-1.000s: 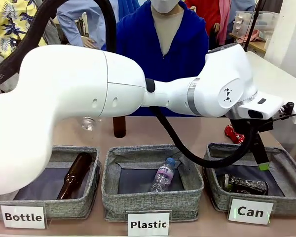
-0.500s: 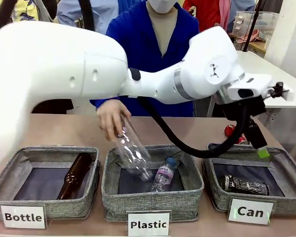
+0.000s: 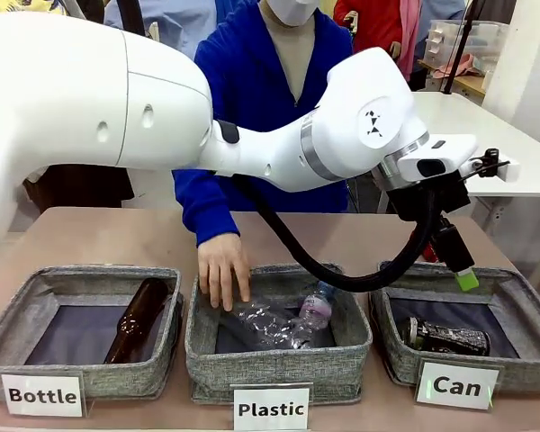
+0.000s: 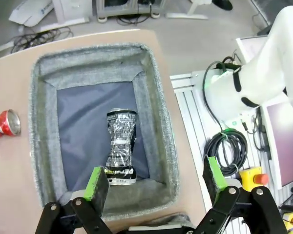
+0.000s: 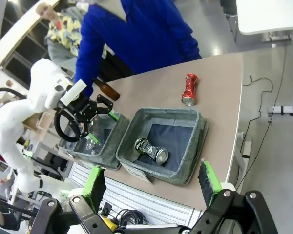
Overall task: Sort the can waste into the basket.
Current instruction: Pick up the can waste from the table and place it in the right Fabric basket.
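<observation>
The black crushed can (image 3: 445, 337) lies on the dark bottom of the grey basket (image 3: 533, 300) carded "Can". My left gripper (image 3: 463, 275) hangs open over that basket's back edge with nothing between its fingers. In the left wrist view the open left gripper (image 4: 155, 178) looks straight down on the black can (image 4: 121, 153) in the basket (image 4: 157, 92). The red crushed can (image 4: 2, 127) lies on the table just outside the basket's wall. In the right wrist view my right gripper (image 5: 151, 179) stands open and high, far from the red can (image 5: 189, 89) and the basket (image 5: 149, 168).
A person's hand (image 3: 221, 273) presses a clear bottle (image 3: 263, 321) into the "Plastic" basket (image 3: 279, 364). A brown bottle (image 3: 139, 317) lies in the "Bottle" basket (image 3: 36, 288). My left arm (image 3: 279, 153) spans the table above the baskets. Another brown bottle (image 5: 107, 88) stands behind them.
My left gripper has risen a little above the Can basket, still open. The person brought a clear bottle down into the Plastic basket and now holds it there.
</observation>
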`<state>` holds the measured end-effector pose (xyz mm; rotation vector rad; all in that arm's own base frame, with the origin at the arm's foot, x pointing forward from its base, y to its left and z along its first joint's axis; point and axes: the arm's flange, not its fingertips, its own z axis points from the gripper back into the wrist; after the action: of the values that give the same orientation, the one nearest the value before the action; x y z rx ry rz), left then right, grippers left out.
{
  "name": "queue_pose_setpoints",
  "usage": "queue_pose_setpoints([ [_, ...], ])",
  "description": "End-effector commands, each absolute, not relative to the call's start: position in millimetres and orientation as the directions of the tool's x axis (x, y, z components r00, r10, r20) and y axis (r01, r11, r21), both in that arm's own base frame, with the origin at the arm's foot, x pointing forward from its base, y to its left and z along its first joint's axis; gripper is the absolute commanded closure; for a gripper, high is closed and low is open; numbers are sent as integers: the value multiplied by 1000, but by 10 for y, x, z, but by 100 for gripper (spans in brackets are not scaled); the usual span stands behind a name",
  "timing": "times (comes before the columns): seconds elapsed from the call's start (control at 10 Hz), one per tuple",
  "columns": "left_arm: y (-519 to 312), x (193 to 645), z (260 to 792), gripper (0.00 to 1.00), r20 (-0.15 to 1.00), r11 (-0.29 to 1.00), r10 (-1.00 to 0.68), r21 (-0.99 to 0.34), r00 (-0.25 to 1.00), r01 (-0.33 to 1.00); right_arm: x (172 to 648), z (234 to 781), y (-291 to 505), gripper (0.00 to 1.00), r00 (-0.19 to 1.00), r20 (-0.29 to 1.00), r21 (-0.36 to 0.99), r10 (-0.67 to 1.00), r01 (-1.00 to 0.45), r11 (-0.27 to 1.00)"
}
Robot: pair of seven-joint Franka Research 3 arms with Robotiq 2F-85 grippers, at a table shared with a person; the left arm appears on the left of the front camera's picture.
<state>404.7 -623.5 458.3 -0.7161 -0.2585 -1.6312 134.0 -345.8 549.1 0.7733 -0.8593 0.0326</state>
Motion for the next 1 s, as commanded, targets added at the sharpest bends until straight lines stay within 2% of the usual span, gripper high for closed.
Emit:
queue_pose_setpoints([
  [0.0,-6088,4000,4634,0,620,-217,-784,-231,-29,948,1359,5532,-3471,0,702,643,636,-306,-267,724],
  [0.3,-5964,4016,4699,0,629,-212,-777,-258,-2,942,1411,5506,-3392,0,746,598,659,-295,-247,710],
  [0.4,-5789,4050,4773,0,602,-157,-795,-318,71,935,1516,5452,-3283,0,789,539,679,-294,-200,707],
  [0.6,-5286,4100,4950,0,559,115,-752,-409,348,905,1810,5295,-2960,0,853,422,724,-308,-113,681],
  [0.8,-4599,4047,5089,0,561,175,-670,-517,486,838,2132,5090,-2514,0,899,318,791,-302,-77,607],
  [0.9,-4176,3970,5143,0,577,174,-620,-559,531,811,2263,4952,-2203,0,914,287,790,-286,-57,611],
])
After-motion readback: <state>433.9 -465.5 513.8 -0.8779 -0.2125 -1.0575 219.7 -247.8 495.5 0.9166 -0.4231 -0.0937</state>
